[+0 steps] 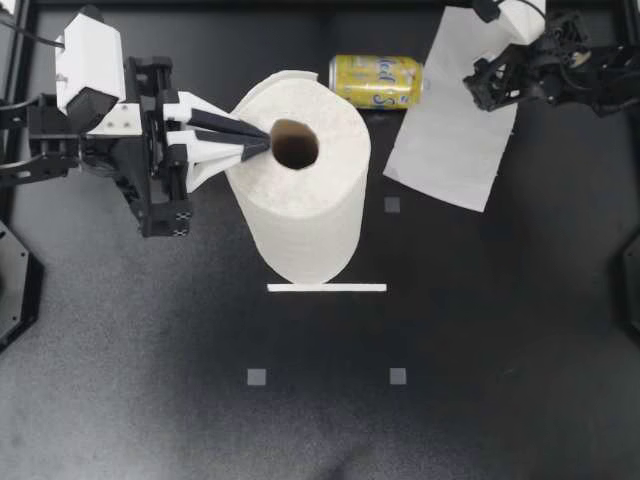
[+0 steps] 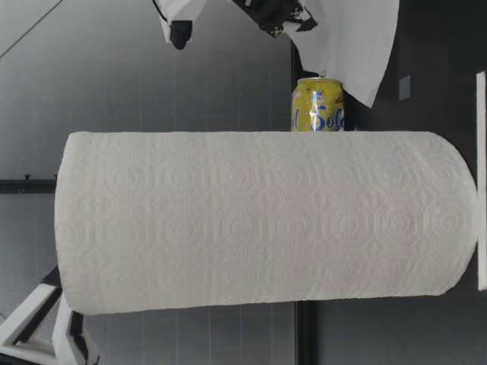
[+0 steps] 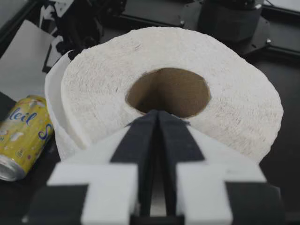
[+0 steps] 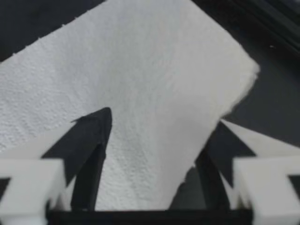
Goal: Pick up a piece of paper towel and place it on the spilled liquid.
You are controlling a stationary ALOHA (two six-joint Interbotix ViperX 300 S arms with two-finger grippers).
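So my left gripper [image 1: 262,140] has its two fingers pressed tight together with nothing between them. The tips sit on the flat top of the big white paper towel roll [image 1: 310,200], right at the rim of its brown cardboard core. The left wrist view shows it well: the black fingers [image 3: 140,140] meet in a point at the edge of the hole. The roll [image 2: 259,220] stands upright mid-table, and a thin white strip [image 1: 325,288] lies flat on the black table [image 1: 150,380] just in front of it.

My right gripper [image 1: 478,85] is over at the far right, fingers spread wide. The torn-off white paper towel sheet [image 1: 445,140] runs between them and slants down toward the table. From the right wrist view I honestly can't tell if the sheet [image 4: 150,70] is caught on a finger or just lying against them.

A yellow drink can [image 1: 377,80] lies on its side behind the roll, between the roll and the sheet, and the sheet's edge sits just beside it.
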